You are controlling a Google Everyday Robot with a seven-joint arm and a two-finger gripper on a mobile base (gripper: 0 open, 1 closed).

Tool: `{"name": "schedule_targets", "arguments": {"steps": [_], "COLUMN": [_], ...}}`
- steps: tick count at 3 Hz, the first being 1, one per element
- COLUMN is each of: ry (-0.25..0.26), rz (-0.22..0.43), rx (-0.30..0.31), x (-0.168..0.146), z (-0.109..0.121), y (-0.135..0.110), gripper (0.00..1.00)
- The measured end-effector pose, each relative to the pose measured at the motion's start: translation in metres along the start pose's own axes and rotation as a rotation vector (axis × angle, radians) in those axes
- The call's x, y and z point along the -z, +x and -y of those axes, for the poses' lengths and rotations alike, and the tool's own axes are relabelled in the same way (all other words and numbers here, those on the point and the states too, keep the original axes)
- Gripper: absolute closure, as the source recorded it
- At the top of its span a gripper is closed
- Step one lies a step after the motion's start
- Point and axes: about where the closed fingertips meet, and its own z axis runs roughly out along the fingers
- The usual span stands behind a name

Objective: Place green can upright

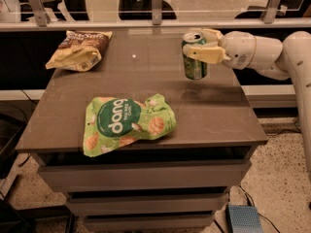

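The green can point(195, 57) stands upright near the back right of the brown table point(214, 115), its silver top showing. My gripper point(201, 43) reaches in from the right at the can's upper part, with one cream finger point(206, 53) across the can's front and the other behind its top. The fingers sit around the can; its base is at or just above the tabletop, and I cannot tell which.
A flat green "dang" snack bag point(126, 123) lies at the table's front centre. A brown and yellow chip bag point(80, 49) lies at the back left. A rail and glass partition point(155, 23) run behind the table. Drawers point(146, 176) sit below.
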Motion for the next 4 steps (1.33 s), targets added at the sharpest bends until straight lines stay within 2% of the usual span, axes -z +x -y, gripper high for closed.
{"name": "schedule_targets", "arguments": {"steps": [1,3,4], "ry": [-0.052,-0.077,-0.069], "rz": [-0.047,-0.065,-0.070], "rx": [-0.019,-0.051,-0.071], "x": [0.016,0.031,0.033], "z": [0.007,0.014,0.017], "y": [-0.007,-0.024,-0.032], "gripper": [1.00,1.00,0.84]}}
